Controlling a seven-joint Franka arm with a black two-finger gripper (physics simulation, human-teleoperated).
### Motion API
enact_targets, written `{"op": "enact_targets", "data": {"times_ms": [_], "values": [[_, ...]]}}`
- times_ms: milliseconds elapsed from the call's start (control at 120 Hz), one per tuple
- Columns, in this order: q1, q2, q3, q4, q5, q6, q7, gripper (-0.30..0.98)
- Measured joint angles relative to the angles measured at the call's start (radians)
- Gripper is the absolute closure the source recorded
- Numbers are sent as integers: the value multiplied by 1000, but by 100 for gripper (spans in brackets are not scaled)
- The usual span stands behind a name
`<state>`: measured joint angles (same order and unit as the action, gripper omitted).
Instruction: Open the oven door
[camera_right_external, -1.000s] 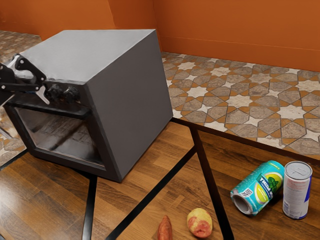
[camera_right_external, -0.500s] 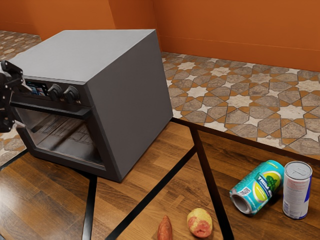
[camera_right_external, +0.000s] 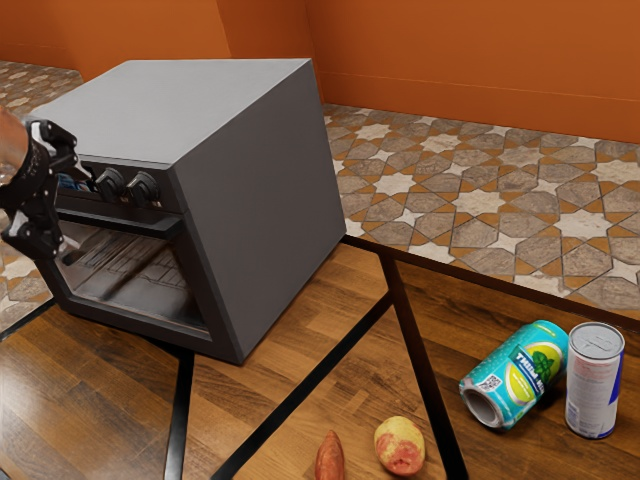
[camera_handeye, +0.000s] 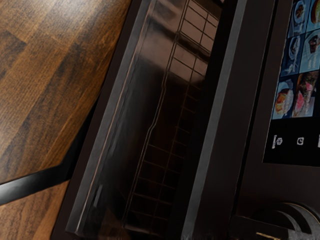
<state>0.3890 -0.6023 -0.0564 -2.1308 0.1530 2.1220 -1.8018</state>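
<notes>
Oven door (camera_right_external: 135, 275) is right by the pincer (camera_right_external: 75, 208), on the front of the grey oven (camera_right_external: 200, 105), and it sits shut beneath the control panel. The pincer's fingers are spread, one higher and one lower, at the far end of the dark handle (camera_right_external: 140, 224) (whether either one touches it, I cannot tell). Behind the door's glass, the wrist view shows a wire rack (camera_handeye: 185, 115). Just above the handle are the lit display (camera_handeye: 300, 75), with its little pictures of food, and two round knobs (camera_right_external: 128, 187) side by side.

Farther out, the oven's plain dark side faces the exterior view's right, and its base rests on the wooden table (camera_right_external: 290, 310), which is crossed by black strips (camera_right_external: 345, 345). Beyond that bare wood lie an orange root (camera_right_external: 330, 459) and, close beside it, a yellow and red potato (camera_right_external: 400, 447) (both well apart from the oven). Farther still, a teal can (camera_right_external: 517, 375) lies on its side, next to an upright pale can (camera_right_external: 594, 382). Past the table spreads a floor of star-patterned tiles (camera_right_external: 480, 195), and last comes the orange wall (camera_right_external: 460, 60).
</notes>
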Motion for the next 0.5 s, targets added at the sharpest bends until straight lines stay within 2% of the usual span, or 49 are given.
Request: {"op": "enact_targets", "data": {"times_ms": [500], "values": [[16, 34, -24, -74, -5, 55, -23, 0]]}}
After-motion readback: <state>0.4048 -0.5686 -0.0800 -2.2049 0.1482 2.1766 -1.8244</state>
